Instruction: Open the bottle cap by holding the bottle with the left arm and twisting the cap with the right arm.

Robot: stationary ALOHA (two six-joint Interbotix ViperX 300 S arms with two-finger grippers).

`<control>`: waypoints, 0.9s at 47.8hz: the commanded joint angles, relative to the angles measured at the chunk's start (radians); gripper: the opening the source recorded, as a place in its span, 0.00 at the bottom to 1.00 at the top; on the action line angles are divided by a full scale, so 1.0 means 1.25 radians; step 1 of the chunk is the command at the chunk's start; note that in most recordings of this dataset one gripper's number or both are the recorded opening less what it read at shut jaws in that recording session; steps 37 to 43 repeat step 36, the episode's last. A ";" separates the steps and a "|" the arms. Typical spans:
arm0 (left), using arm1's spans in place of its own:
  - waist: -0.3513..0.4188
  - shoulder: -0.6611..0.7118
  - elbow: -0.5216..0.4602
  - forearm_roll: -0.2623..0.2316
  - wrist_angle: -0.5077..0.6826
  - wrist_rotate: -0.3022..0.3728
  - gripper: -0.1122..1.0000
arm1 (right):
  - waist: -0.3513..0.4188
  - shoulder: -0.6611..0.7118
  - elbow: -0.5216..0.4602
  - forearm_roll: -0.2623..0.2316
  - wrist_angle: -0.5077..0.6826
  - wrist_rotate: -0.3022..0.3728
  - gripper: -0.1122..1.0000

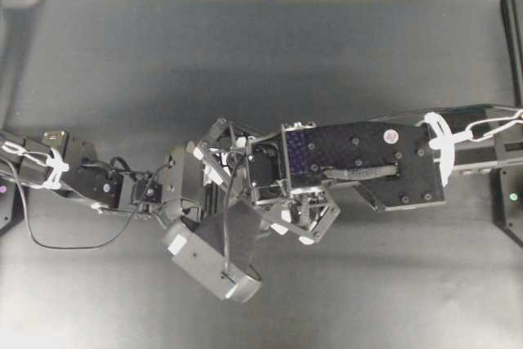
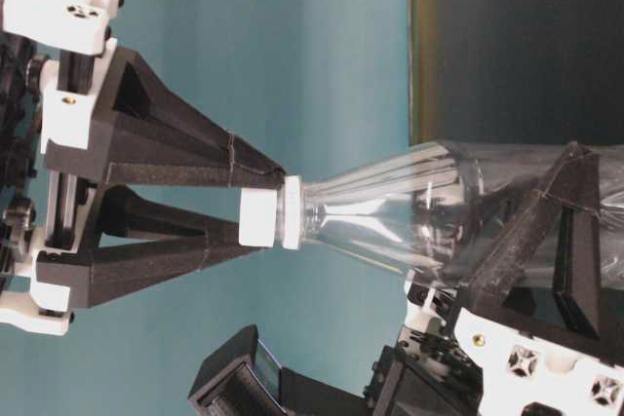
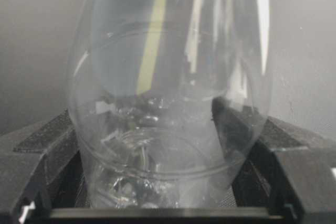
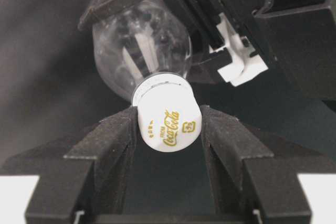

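Observation:
The clear bottle [image 2: 409,207] is held on the table between both grippers. My left gripper [image 3: 152,140] is shut on the bottle's body [image 3: 168,77], with a black finger [image 3: 42,150] pressed on each side. My right gripper [image 4: 169,124] is shut on the white bottle cap [image 4: 169,119], which has gold lettering on top and sits on the bottle's neck. In the table-level view the lattice fingers [image 2: 175,158] pinch the cap [image 2: 261,218]. In the overhead view the slim left arm [image 1: 90,179] and the bulky right arm [image 1: 376,161] meet mid-table and hide the bottle.
The dark table [image 1: 261,55] stretches behind and in front of the arms. A loose black cable [image 1: 73,243] hangs from the left arm. Arm bases stand at the left and right table edges.

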 commanded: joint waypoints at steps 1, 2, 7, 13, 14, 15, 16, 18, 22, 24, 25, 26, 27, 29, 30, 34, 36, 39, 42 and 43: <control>-0.011 0.005 0.005 0.002 0.009 -0.011 0.81 | 0.000 -0.012 -0.005 -0.009 -0.013 0.029 0.54; -0.011 0.005 0.005 0.002 0.009 -0.011 0.81 | 0.000 -0.013 -0.005 -0.012 -0.017 0.036 0.60; -0.011 0.005 0.005 0.002 0.009 -0.011 0.81 | 0.002 -0.016 -0.004 -0.025 -0.036 0.065 0.82; -0.011 0.004 0.006 0.004 0.009 -0.012 0.81 | 0.007 -0.023 -0.010 -0.031 -0.048 0.098 0.86; -0.011 0.005 0.006 0.004 0.009 -0.012 0.81 | 0.009 -0.025 -0.011 -0.034 -0.048 0.104 0.86; -0.011 0.004 0.006 0.004 0.009 -0.012 0.81 | 0.010 -0.028 -0.011 -0.036 -0.047 0.109 0.85; -0.011 0.004 0.006 0.004 0.009 -0.013 0.81 | 0.012 -0.032 -0.011 -0.040 -0.045 0.121 0.85; -0.011 0.004 0.006 0.004 0.009 -0.013 0.81 | 0.013 -0.038 -0.011 -0.044 -0.043 0.142 0.85; -0.011 0.004 0.009 0.002 0.017 -0.013 0.81 | 0.015 -0.052 -0.011 -0.044 -0.039 0.198 0.85; -0.011 0.004 0.007 0.002 0.028 -0.013 0.81 | 0.015 -0.059 -0.010 -0.044 -0.036 0.227 0.85; -0.011 0.004 0.006 0.002 0.038 -0.013 0.81 | 0.015 -0.064 -0.007 -0.043 -0.033 0.242 0.85; -0.011 0.004 0.005 0.004 0.045 -0.013 0.81 | 0.016 -0.069 -0.006 -0.044 -0.029 0.255 0.85; -0.012 0.005 0.005 0.002 0.053 -0.013 0.81 | 0.017 -0.074 -0.005 -0.043 -0.027 0.274 0.85; -0.011 0.005 0.004 0.004 0.067 -0.013 0.81 | 0.017 -0.083 -0.002 -0.042 -0.026 0.308 0.85; -0.011 0.005 0.004 0.004 0.070 -0.013 0.81 | 0.017 -0.087 0.000 -0.040 -0.026 0.324 0.85; -0.011 0.004 0.005 0.002 0.077 -0.011 0.81 | 0.018 -0.102 0.006 -0.039 -0.032 0.394 0.85; -0.011 0.004 0.005 0.002 0.076 -0.011 0.81 | 0.018 -0.106 0.010 -0.038 -0.033 0.421 0.85; -0.011 0.004 0.005 0.002 0.076 -0.011 0.81 | 0.018 -0.106 0.010 -0.038 -0.033 0.421 0.85; -0.011 0.004 0.005 0.002 0.076 -0.011 0.81 | 0.018 -0.106 0.010 -0.038 -0.033 0.421 0.85; -0.011 0.004 0.005 0.002 0.076 -0.011 0.81 | 0.018 -0.106 0.010 -0.038 -0.033 0.421 0.85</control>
